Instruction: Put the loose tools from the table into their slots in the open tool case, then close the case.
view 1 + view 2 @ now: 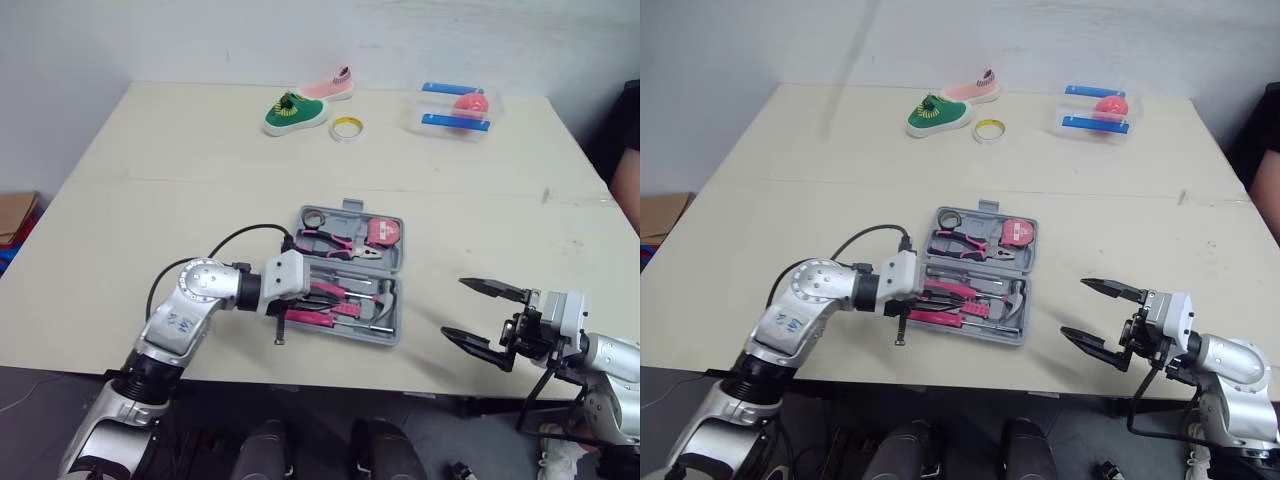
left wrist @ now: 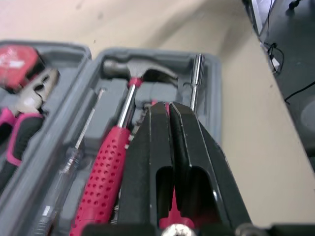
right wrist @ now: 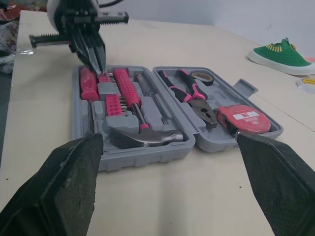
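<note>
Head cam: tool case (image 1: pixel 360 335) lies open flat on the table (image 1: pixel 150 180), centre, near the front edge. Left gripper (image 1: pixel 305 293) reaches into its front half. Right gripper (image 1: pixel 455 307) hovers to the right, apart from the case, spread wide, empty.
Left wrist: fingers (image 2: pixel 157 147) pressed together beside the hammer (image 2: pixel 140 73); can't tell if they pinch anything.
Right wrist adds the far half: pliers (image 3: pixel 192 93) and tape measure (image 3: pixel 243 118) seated in slots.

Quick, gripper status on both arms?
Left gripper: shut, down in the tool case; cannot tell whether it grips a tool.
Right gripper: open, empty, beside the case.
</note>
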